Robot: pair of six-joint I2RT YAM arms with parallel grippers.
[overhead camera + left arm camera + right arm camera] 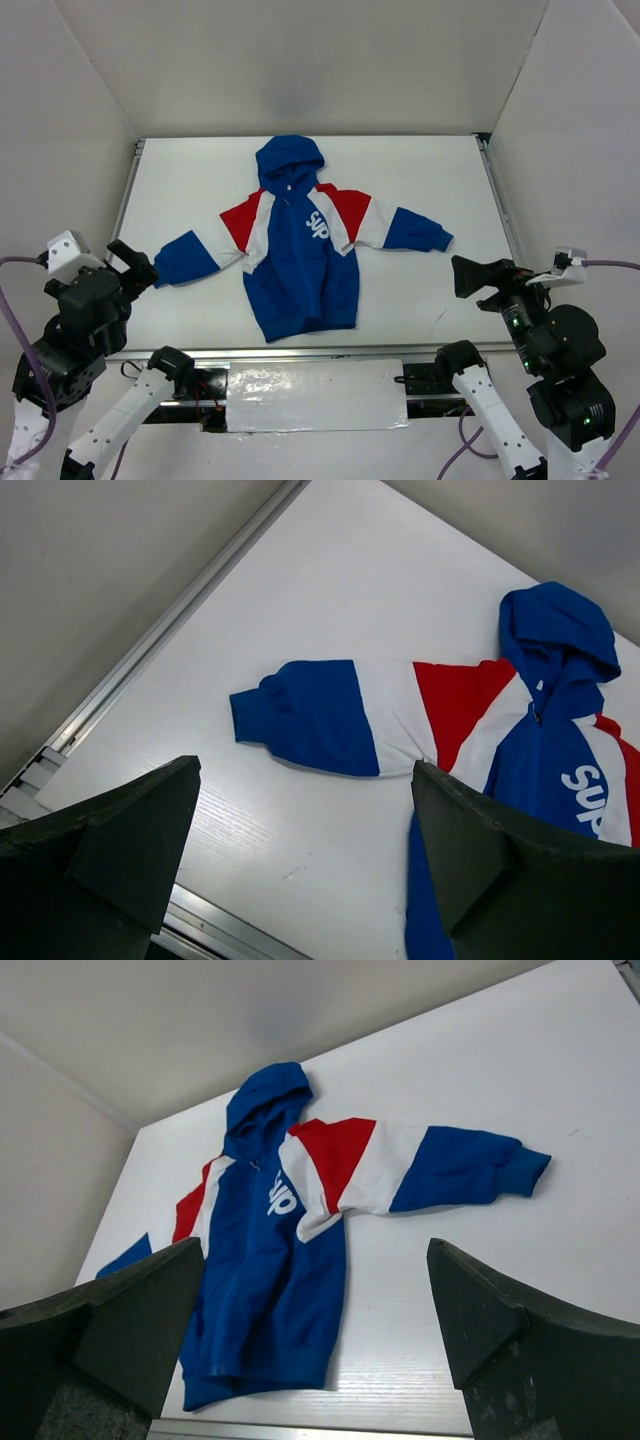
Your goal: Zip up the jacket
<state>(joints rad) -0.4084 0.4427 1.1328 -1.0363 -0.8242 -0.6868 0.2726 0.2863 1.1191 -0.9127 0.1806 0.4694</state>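
Both grippers' jaws released, clear of hooded jacket lying flat on desk; front apparently closed, zipper indistinct.

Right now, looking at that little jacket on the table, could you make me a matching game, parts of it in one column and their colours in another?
Parts of the jacket:
1. hood
2. shoulder panels
3. lettering on the chest
4. cuffs

Colours or patterns:
A. white
B. red
C. blue, at the very end of a sleeve
D. blue, at the far end, towards the back wall

Pairs: 1-D, 2-B, 3-A, 4-C
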